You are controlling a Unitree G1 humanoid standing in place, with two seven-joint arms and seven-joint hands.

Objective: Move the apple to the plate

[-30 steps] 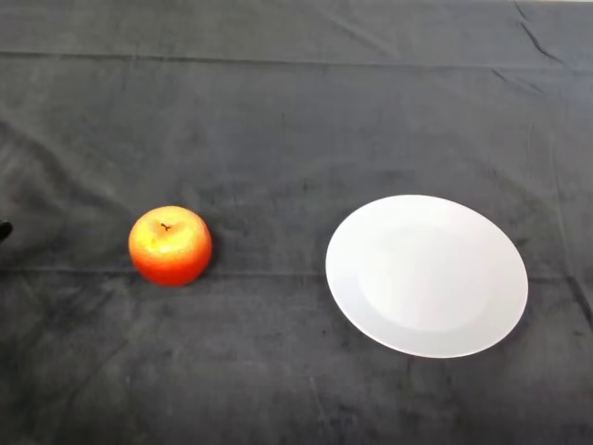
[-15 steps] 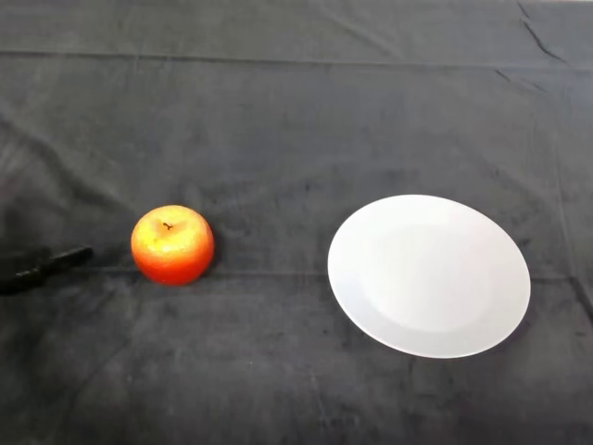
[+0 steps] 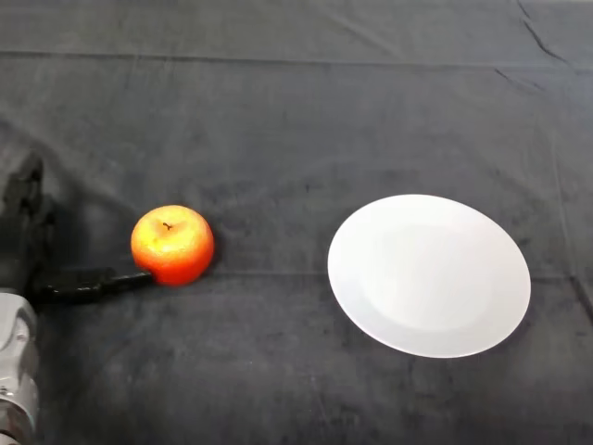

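A red and orange apple (image 3: 172, 245) sits upright on the dark cloth at the left of the middle. A round white plate (image 3: 429, 274) lies to its right, apart from it, with nothing on it. My left hand (image 3: 28, 246) is at the left edge, open, with its fingers spread. The thumb (image 3: 93, 283) lies low on the cloth and its tip reaches the apple's lower left side. The upper fingers (image 3: 24, 190) stand apart, up and to the left of the apple.
The table is covered by a dark wrinkled cloth (image 3: 296, 111). My silver-grey forearm (image 3: 14, 371) comes in at the lower left corner.
My left hand has come in from the left edge toward the apple, and its thumb now reaches the apple's side. The apple and plate have not moved.
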